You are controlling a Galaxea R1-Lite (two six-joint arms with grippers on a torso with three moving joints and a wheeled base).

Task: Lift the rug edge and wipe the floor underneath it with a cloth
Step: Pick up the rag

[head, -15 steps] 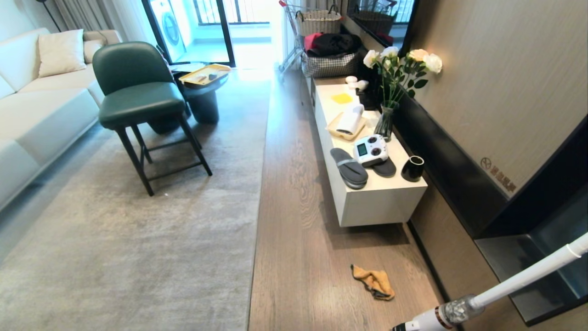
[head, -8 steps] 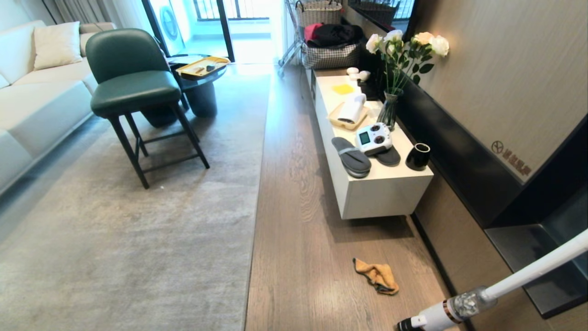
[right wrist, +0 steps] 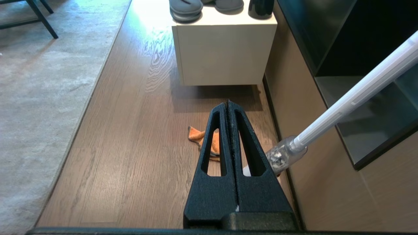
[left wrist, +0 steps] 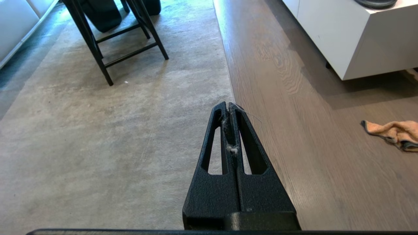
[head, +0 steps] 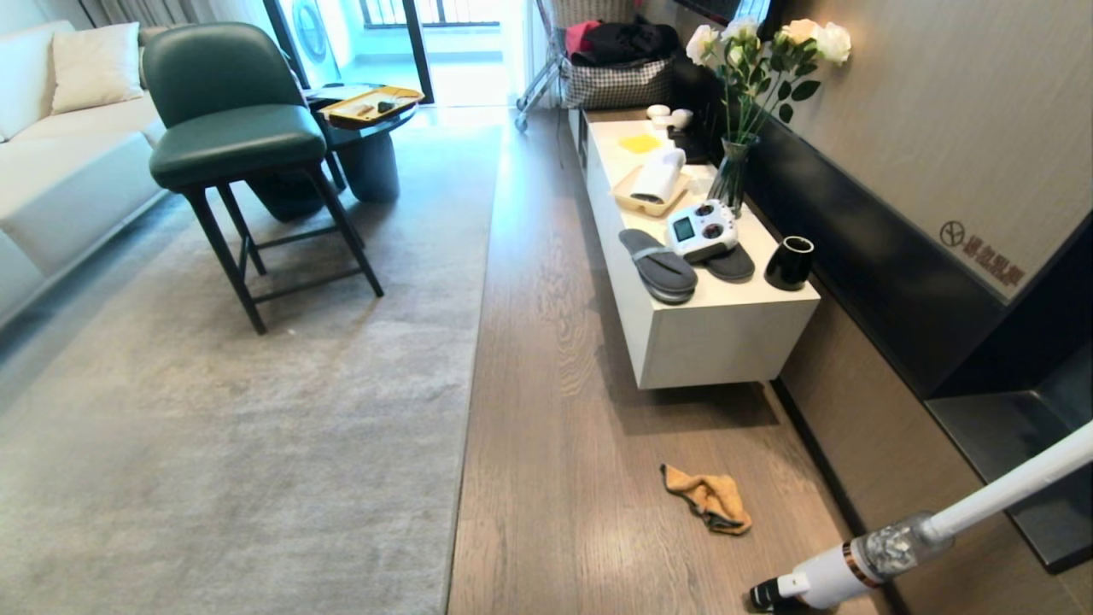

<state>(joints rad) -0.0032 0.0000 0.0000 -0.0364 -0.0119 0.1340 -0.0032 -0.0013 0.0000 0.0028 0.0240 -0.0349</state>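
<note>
The rug edge (head: 472, 342) runs straight up the head view, lying flat where the pale grey rug meets the wood-grain floor (head: 555, 427). The orange-tan cloth (head: 709, 500) lies crumpled on the floor in front of the white cabinet. Neither gripper shows in the head view. In the left wrist view my left gripper (left wrist: 228, 104) is shut with only lint between its fingers, hanging above the rug edge (left wrist: 228, 81), the cloth (left wrist: 392, 130) off to its side. My right gripper (right wrist: 227, 102) is shut and empty, hanging above the floor (right wrist: 137, 130) and partly hiding the cloth (right wrist: 196, 134).
A low white cabinet (head: 717, 342) carries slippers, a remote, a black cup and a flower vase. A white stick vacuum (head: 897, 547) leans at the right wall near the cloth. A green chair (head: 230, 128), a round side table (head: 367, 154) and a sofa (head: 51, 171) stand on or by the rug.
The whole head view has shifted: the camera has sunk and come closer to the floor, bringing more of the vacuum into view. Nothing in the room has moved; both grippers stay shut.
</note>
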